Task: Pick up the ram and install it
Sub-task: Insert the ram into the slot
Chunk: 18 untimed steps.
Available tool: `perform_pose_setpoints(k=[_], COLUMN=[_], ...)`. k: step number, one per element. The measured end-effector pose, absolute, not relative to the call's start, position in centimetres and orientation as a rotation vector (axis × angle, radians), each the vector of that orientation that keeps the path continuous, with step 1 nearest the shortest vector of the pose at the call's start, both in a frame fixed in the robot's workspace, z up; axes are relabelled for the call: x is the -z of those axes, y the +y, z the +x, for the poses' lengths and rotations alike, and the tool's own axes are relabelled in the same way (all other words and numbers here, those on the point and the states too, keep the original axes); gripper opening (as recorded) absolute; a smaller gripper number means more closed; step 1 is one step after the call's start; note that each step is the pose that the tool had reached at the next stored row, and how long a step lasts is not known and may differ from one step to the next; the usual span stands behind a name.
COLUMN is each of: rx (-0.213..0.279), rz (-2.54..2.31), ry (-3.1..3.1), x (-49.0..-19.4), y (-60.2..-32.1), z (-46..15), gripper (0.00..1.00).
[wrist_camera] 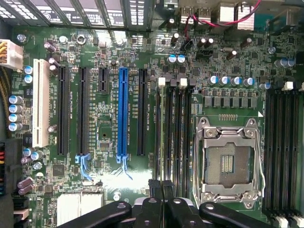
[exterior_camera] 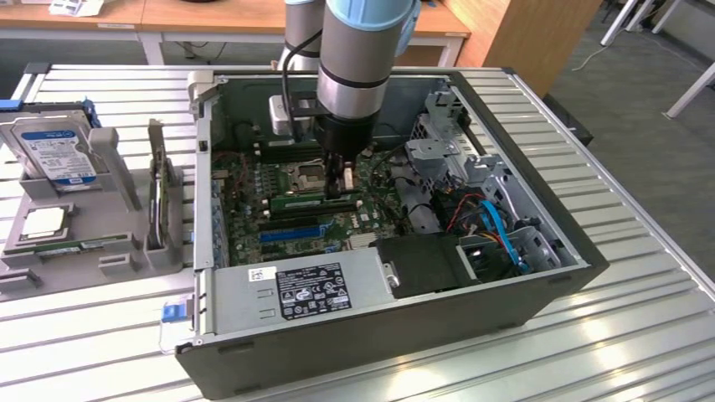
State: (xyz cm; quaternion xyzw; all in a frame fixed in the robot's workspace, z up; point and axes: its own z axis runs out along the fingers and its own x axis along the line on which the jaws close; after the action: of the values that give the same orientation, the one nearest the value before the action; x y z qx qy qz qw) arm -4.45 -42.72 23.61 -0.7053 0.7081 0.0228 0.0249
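The ram (exterior_camera: 301,201), a long green stick, stands on edge along a motherboard slot inside the open computer case (exterior_camera: 537,285), just beside the CPU socket (exterior_camera: 307,176). My gripper (exterior_camera: 337,186) hangs straight down over the ram's end toward the exterior view's right. Whether it touches the stick I cannot tell. In the wrist view the two black fingertips (wrist_camera: 156,186) are pressed together, and the gripper (wrist_camera: 162,186) is shut over one end of the row of black memory slots (wrist_camera: 173,133), with nothing visible between them.
A grey tray (exterior_camera: 123,251) at the exterior view's left carries a hard drive (exterior_camera: 56,151), a CPU chip (exterior_camera: 43,222) and another green stick (exterior_camera: 90,245). Inside the case are the power supply (exterior_camera: 301,289), a drive cage (exterior_camera: 447,159) and blue cables (exterior_camera: 497,230). A blue slot (wrist_camera: 122,114) lies near the memory slots.
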Motion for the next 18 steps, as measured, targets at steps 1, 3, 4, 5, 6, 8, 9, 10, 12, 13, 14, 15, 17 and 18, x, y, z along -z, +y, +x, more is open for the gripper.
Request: perform_pose_setpoints(k=[1, 3, 4, 5, 6, 8, 9, 10, 12, 13, 14, 15, 17, 18], rx=[-0.071, -0.071, -0.071, -0.07, -0.071, -0.071, -0.07, -0.07, -0.07, -0.071, -0.071, -0.071, -0.071, -0.071], rz=[-2.181, -2.181, -2.181, -2.181, -2.181, -2.181, -2.181, -2.181, -2.181, -2.181, -2.181, -2.181, -2.181, -2.181], ry=[2.19, 2.19, 2.19, 2.19, 2.19, 2.19, 2.19, 2.19, 2.19, 2.19, 2.19, 2.19, 2.19, 2.19], x=[-23.61, -23.6, -23.6, -23.61, -23.61, -23.55, -23.54, -23.53, -23.52, -23.51, -23.51, -23.51, -23.51, -23.5], y=[-42.72, -42.72, -42.72, -42.72, -42.72, -42.72, -42.73, -42.73, -42.72, -42.72, -42.72, -42.72, -42.72, -42.71], z=[-4.45, -4.46, -4.46, -4.46, -4.46, -4.46, -4.46, -4.46, -4.46, -4.46, -4.46, -4.46, -4.46, -4.46], gripper=[0.11, 0.11, 0.11, 0.11, 0.11, 0.11, 0.11, 0.11, 0.11, 0.11, 0.11, 0.11, 0.11, 0.11])
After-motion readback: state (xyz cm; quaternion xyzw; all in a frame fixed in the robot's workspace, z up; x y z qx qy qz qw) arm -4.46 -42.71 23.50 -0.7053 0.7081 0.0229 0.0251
